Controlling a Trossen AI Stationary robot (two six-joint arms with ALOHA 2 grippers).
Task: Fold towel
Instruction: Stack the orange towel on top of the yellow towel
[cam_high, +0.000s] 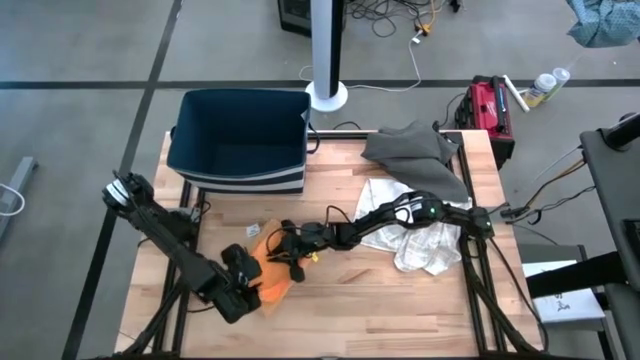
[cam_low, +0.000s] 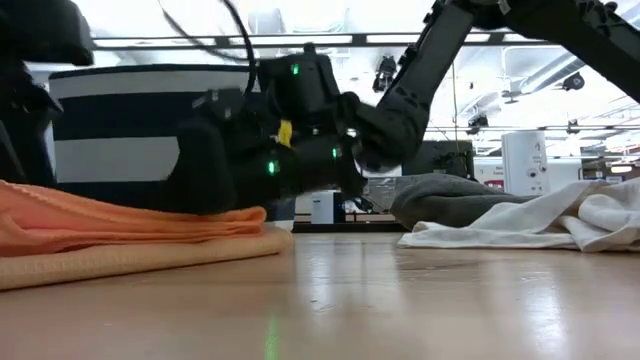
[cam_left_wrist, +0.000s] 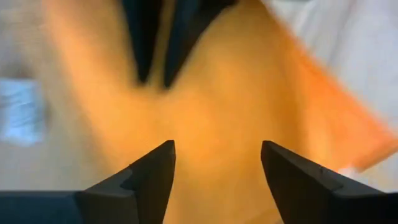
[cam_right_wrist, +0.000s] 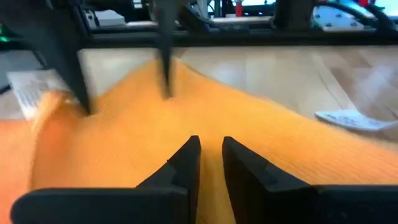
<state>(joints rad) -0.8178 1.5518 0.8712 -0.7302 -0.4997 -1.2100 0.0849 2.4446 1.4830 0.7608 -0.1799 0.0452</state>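
You have the orange towel lying folded on the bench, left gripper spread open over it, right gripper nearly closed, apparently pressing the fold flat.

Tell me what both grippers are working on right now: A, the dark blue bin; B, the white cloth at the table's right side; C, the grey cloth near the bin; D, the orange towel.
D: the high view shows the left gripper and right gripper meeting at the orange towel, which also fills both wrist views.
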